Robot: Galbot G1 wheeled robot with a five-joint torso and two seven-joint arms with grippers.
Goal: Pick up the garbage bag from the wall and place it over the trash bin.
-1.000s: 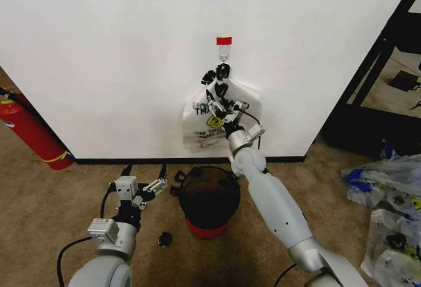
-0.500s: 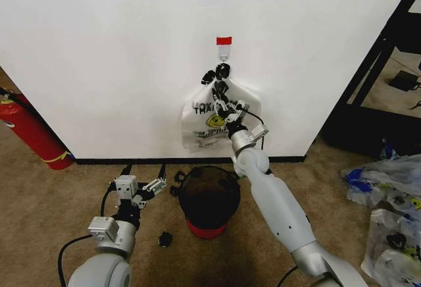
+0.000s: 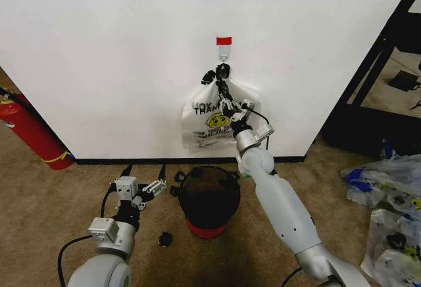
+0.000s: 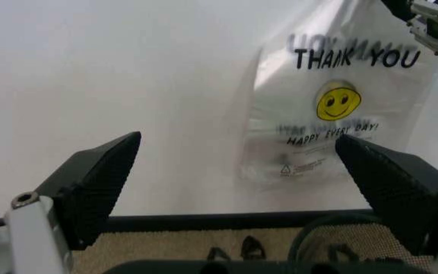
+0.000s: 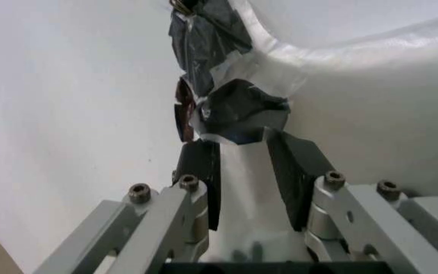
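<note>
The bag (image 3: 214, 124) is hanging flat against the wall (image 3: 118, 56), its taped handles looped on the small hook (image 3: 224, 55) under the red tape strip (image 3: 224, 40). The bin (image 3: 209, 198) is standing on the carpet directly below, close to the baseboard.

The right gripper (image 3: 227, 103) is reaching up to the handle bundle. In the right wrist view its fingers (image 5: 202, 182) are sitting narrow on either side of a strip of bag plastic just below the dark tape wads (image 5: 238, 111); the pads look to be touching the film, but whether they are truly clamping it cannot be told.

The left gripper (image 3: 146, 191) is idling low beside the bin, jaws spread wide and empty, facing the bag.

Risks, as judged from here:
- Grip is bearing on thin, slick film rather than the tape wads, so the handle may be sliding out as the arm lifts.
- A pull outward instead of upward would be loading the hook and could tear the handle or strip the hook off the wall.
- Only one handle strand may be caught, leaving the other snagged.
- A dropped bag could be landing beside the bin, not over it.
</note>
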